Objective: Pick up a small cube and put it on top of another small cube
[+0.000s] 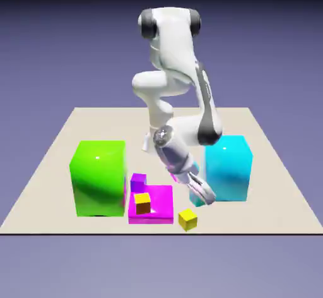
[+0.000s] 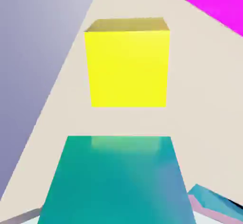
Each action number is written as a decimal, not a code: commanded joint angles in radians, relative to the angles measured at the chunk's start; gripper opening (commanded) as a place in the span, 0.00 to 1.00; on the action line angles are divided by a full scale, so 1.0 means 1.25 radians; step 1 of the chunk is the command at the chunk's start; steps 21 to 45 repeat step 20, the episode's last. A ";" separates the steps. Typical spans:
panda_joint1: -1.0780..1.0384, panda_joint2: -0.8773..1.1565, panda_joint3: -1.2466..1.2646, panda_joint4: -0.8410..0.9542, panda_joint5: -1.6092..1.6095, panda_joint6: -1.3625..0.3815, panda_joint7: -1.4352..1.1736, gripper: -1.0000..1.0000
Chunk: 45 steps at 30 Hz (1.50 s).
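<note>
We see a small teal cube (image 2: 116, 180) clamped in the end effector (image 1: 203, 196), held low above the desk (image 1: 57, 158), just in front of the big cyan block (image 1: 228, 167). Near it, toward the near edge, a small yellow cube (image 1: 187, 219) sits on the desk. To the exterior view's left lies a flat magenta block (image 1: 158, 205) carrying a small orange cube (image 1: 143, 202), with a small purple cube (image 1: 138, 181) behind and a big green block (image 1: 98, 177) farther left.
</note>
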 commanded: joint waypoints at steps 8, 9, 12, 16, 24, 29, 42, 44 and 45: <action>-0.111 0.019 -0.029 0.177 -0.281 -0.257 -0.265 0.00; -0.125 0.022 -0.032 0.199 -0.316 -0.290 -0.298 0.00; -0.149 0.026 -0.039 0.238 -0.377 -0.346 -0.357 0.00; -0.146 0.061 -0.034 0.140 -0.368 -0.213 -0.365 0.00; -0.148 0.043 -0.036 0.191 -0.373 -0.283 -0.361 1.00; -0.148 0.043 -0.036 0.191 -0.373 -0.283 -0.361 1.00; -0.148 0.043 -0.036 0.191 -0.373 -0.283 -0.361 1.00; -0.148 0.043 -0.036 0.191 -0.373 -0.283 -0.361 1.00; -0.148 0.043 -0.036 0.191 -0.373 -0.283 -0.361 1.00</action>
